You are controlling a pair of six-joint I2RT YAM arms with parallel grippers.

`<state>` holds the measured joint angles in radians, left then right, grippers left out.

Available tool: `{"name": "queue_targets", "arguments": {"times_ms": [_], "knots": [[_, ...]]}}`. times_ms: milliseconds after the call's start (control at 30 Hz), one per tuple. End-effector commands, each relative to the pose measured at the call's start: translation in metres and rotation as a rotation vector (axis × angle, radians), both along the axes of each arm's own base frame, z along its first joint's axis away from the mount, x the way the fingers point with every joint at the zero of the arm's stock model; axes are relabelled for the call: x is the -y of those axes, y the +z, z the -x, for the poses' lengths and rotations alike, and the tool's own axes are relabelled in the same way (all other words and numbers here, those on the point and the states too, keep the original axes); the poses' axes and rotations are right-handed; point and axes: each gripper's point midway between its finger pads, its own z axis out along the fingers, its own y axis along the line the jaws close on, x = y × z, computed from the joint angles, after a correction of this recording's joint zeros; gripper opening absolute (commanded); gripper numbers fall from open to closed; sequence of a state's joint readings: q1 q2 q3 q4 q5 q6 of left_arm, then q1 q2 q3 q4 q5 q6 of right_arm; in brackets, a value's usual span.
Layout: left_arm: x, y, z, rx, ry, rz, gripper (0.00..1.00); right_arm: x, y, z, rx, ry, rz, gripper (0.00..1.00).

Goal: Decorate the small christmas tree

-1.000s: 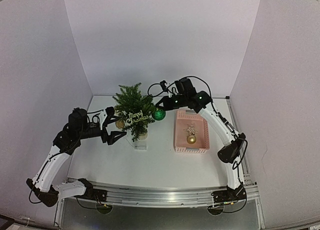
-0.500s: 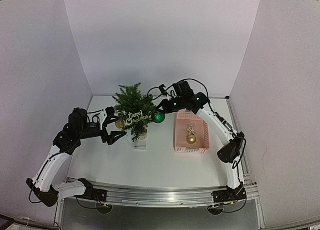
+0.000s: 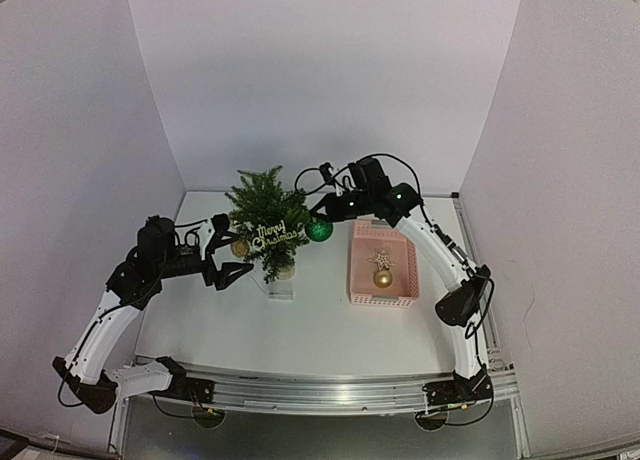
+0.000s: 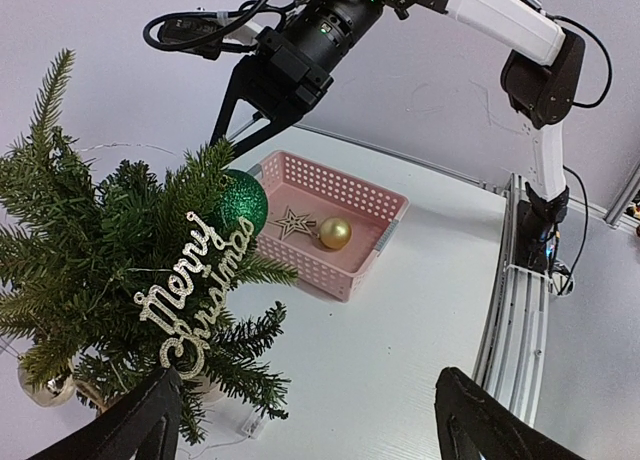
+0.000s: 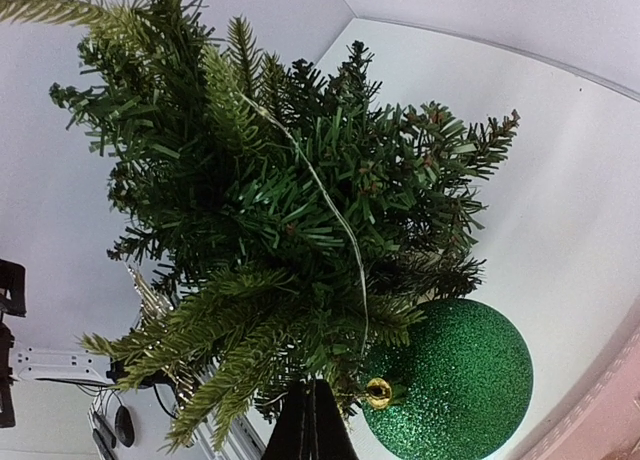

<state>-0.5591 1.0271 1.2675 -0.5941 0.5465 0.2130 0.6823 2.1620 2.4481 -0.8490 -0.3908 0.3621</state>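
Note:
The small christmas tree [image 3: 265, 212] stands at the back left of the table, with a glittery "Merry Christmas" sign [image 3: 277, 233] on its front and a gold ball [image 3: 240, 247] low on its left. A green glitter ball [image 3: 318, 229] hangs at its right edge. My right gripper [image 3: 322, 216] is shut just above it. In the right wrist view the closed jaws [image 5: 312, 420] sit beside the ball's gold cap, with the ball [image 5: 450, 380] under the tree's branches [image 5: 260, 180]; a thin loop seems to run from cap to jaws. My left gripper [image 3: 232, 248] is open, left of the tree, holding nothing [image 4: 310, 430].
A pink basket [image 3: 382, 298] to the right of the tree holds a star ornament [image 3: 380, 259] and a gold ball [image 3: 383, 278]; both also show in the left wrist view, star [image 4: 295, 221] and ball [image 4: 335, 232]. A small white light-string box [image 3: 282, 293] lies before the tree.
The right gripper dipped with the green ball toward the tree, then rose back to about its former height. The left arm has not moved.

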Motion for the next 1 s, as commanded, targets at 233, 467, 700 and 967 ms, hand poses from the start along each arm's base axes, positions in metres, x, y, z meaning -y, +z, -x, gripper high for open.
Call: {"name": "queue_targets", "arguments": {"times_ms": [233,467,700,967], "knots": [[-0.003,0.008,-0.001,0.053,0.004,0.006,0.88,-0.009,0.006,-0.006,0.012,-0.005,-0.045,0.00],[-0.003,0.008,-0.001,0.054,0.004,0.006,0.88,-0.011,0.003,-0.006,0.005,0.002,-0.046,0.00],[-0.003,0.007,-0.001,0.054,0.003,0.007,0.88,-0.015,0.001,0.001,-0.026,0.038,-0.062,0.00],[-0.002,0.007,-0.001,0.054,0.001,0.009,0.88,-0.010,-0.006,-0.004,-0.021,0.001,-0.035,0.00]]}}
